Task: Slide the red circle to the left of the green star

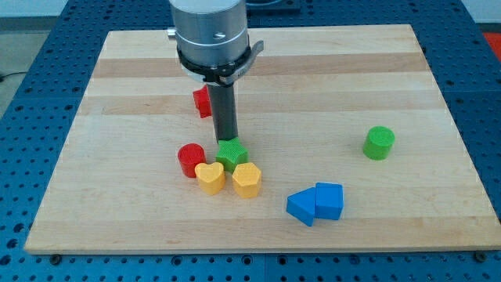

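Eight blocks rest on the wooden board (391, 70). The red circle (190, 159) sits just left of the green star (232, 153), with a yellow heart (210, 178) and a yellow hexagon (246, 180) directly below them. The rod carries no jaws; its tip (227, 141) meets the star's upper edge. A red block (203, 102), shape unclear, lies partly behind the rod. Two touching blue blocks (315, 204) and a green cylinder (379, 143) lie toward the view's right.

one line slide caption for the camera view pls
My tip meets the green star from above; the red circle already sits at its left.
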Motion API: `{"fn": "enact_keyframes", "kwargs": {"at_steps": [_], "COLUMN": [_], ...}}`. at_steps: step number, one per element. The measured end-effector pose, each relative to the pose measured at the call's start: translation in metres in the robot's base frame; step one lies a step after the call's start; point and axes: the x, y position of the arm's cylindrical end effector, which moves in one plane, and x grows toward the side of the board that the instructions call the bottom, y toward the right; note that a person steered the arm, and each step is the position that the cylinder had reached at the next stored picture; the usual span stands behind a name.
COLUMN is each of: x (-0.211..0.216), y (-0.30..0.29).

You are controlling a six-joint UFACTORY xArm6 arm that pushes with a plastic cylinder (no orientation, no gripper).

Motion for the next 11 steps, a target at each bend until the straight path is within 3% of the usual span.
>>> {"fn": "enact_keyframes", "kwargs": {"at_steps": [3,4,6,8,11], "x": [-0.001,-0.013,0.022,0.034,-0.064], "y": [0.002,-0.050,-0.096,-0.052,-0.061]}}
